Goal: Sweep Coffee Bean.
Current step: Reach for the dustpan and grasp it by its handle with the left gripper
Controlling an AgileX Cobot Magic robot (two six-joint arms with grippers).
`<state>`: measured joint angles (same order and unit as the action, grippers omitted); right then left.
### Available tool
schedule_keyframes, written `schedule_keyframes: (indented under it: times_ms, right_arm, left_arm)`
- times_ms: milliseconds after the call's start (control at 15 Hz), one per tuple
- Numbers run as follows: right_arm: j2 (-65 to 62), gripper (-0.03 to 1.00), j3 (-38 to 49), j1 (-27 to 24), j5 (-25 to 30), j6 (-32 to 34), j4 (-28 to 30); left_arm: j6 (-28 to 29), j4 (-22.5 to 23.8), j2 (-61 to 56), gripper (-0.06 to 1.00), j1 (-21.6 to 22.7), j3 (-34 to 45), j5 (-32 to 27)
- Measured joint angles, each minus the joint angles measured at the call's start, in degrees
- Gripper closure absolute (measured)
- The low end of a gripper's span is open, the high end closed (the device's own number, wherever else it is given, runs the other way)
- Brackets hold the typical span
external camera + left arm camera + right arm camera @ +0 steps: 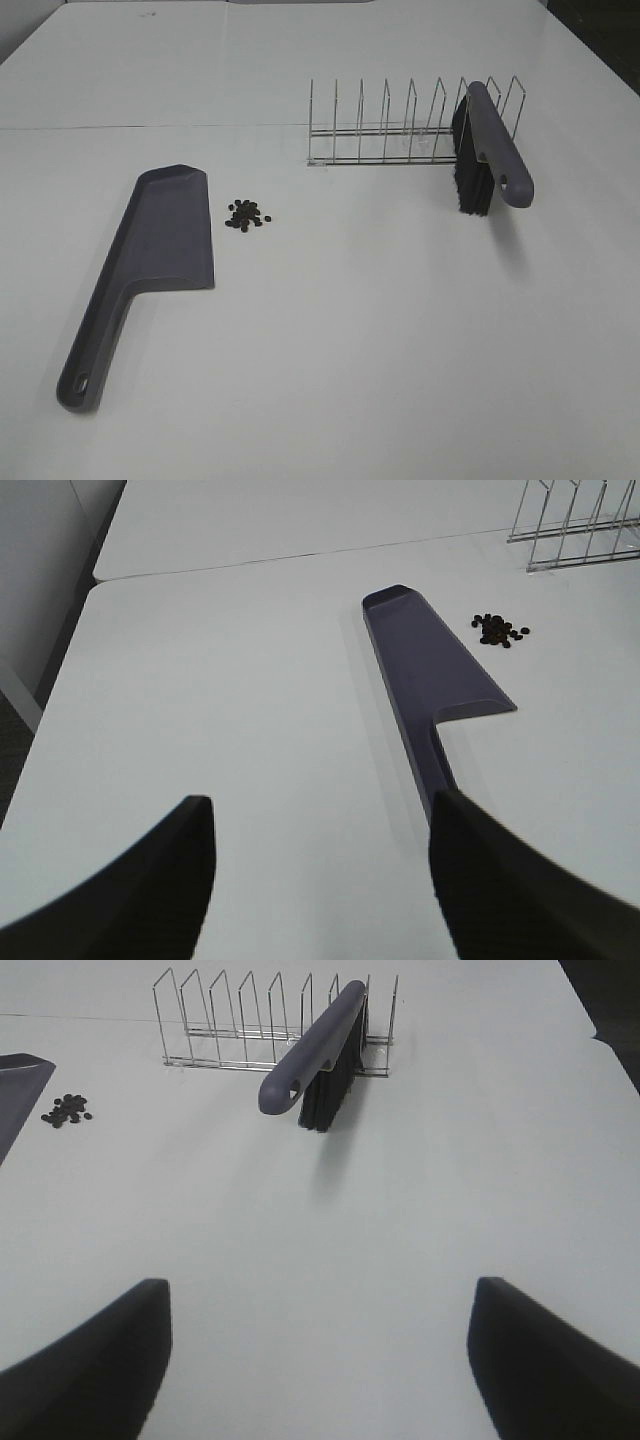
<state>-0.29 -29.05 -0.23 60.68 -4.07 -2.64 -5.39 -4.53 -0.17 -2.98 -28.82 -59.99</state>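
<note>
A loose cluster of tiny dark coffee beans (247,215) lies on the white table, just right of the grey dustpan (150,260), whose handle points toward the front left. The beans (498,630) and dustpan (430,685) also show in the left wrist view, the beans (66,1110) in the right wrist view. A grey brush with black bristles (487,152) leans in the wire rack (400,125); it shows in the right wrist view (320,1055). My left gripper (320,880) is open and empty, short of the dustpan handle. My right gripper (320,1360) is open and empty, short of the brush. Neither gripper shows in the exterior view.
The wire rack (260,1020) stands at the back right with several upright dividers. A seam (150,127) runs across the table behind the dustpan. The table's left edge (60,680) shows in the left wrist view.
</note>
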Motion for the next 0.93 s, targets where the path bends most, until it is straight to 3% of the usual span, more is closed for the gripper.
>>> schedule_keyframes:
  times_ms: [933]
  right_arm:
    - [0.0,0.28,0.0,0.0,0.0,0.0,0.0]
  left_arm:
    - [0.0,0.0,0.0,0.37,0.0,0.0,0.0]
